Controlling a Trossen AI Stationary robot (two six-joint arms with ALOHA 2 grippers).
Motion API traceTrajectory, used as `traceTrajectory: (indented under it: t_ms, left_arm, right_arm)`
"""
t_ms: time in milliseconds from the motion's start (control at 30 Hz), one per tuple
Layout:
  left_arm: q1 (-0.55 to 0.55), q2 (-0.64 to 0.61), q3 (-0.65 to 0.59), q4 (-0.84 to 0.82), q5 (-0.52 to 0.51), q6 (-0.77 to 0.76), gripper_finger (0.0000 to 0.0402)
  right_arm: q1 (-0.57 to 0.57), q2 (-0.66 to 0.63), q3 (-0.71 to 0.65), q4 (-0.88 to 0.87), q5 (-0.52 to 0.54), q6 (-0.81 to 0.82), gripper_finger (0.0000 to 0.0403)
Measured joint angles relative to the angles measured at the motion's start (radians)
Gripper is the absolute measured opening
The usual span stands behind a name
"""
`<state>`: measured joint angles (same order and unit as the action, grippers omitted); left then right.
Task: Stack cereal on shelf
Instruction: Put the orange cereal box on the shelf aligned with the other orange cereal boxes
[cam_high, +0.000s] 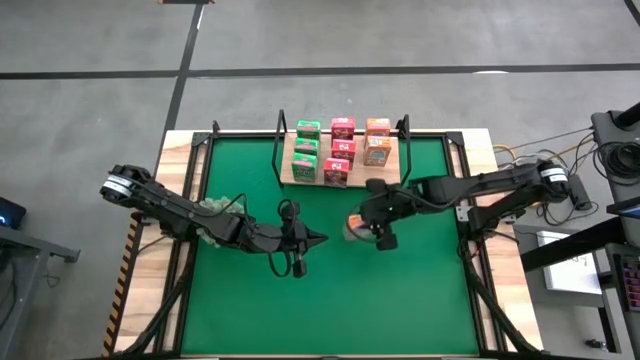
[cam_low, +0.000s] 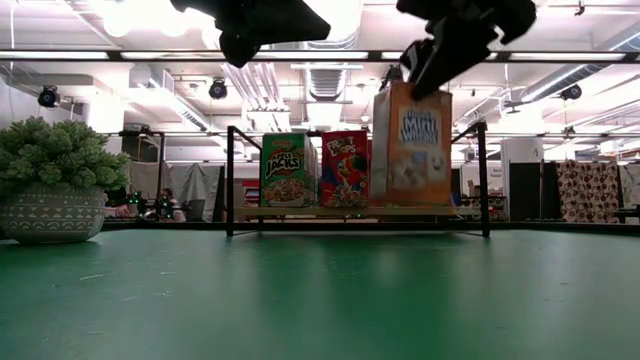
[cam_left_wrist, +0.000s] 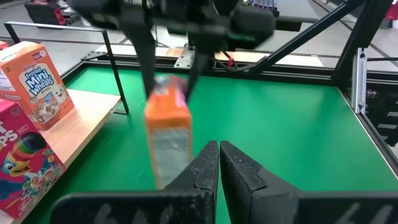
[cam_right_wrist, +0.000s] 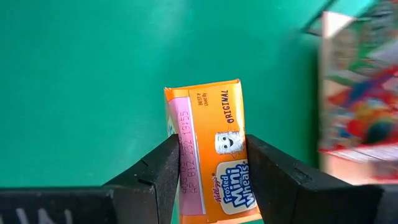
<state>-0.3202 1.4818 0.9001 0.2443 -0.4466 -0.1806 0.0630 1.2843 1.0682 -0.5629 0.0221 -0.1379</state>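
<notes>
My right gripper (cam_right_wrist: 208, 177) had its fingers clamped on the small orange cereal box (cam_right_wrist: 210, 155) — above the green bench (cam_high: 400, 300), just short of the light wooden shelf (cam_high: 296, 176). I judged a level carry best, setting it into the front gap. Left gripper (cam_left_wrist: 219, 163) waited nearby, fingers together.

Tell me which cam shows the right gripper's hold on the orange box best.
Right wrist view: both fingers clamp the orange box by its sides. High view shows the right gripper mostly covering it. Low view shows the box upright, gripper at its top. Left wrist view shows it blurred, beyond the shut left gripper.
</notes>
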Motion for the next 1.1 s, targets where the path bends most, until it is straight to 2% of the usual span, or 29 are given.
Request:
traceTrajectory:
  t_ms: [267,533,733,833,933,1100]
  left_arm:
    - [0.0,0.0,0.0,0.0,0.0,0.001,0.0]
    - [0.0,0.0,0.0,0.001,0.0,0.002,0.0]
    - [0.0,0.0,0.0,0.001,0.0,0.005,0.0]
    - [0.0,0.0,0.0,0.002,0.0,0.005,0.0]
    - [0.0,0.0,0.0,0.002,0.0,0.012,0.0]
    - [0.0,0.0,0.0,0.002,0.0,0.015,0.0]
  right_arm:
    - [-0.078,-0.071,0.071,-0.103,0.068,-0.027,0.016]
    - [-0.249,-0.127,0.031,-0.122,0.067,-0.07,0.016]
    - [-0.396,-0.137,-0.013,-0.12,0.038,-0.121,0.016]
    - [-0.452,-0.131,-0.023,-0.105,-0.031,-0.143,0.016]
    - [-0.484,-0.124,-0.024,-0.105,-0.078,-0.146,0.016]
    - [-0.5,-0.124,-0.027,-0.104,-0.082,-0.169,0.016]
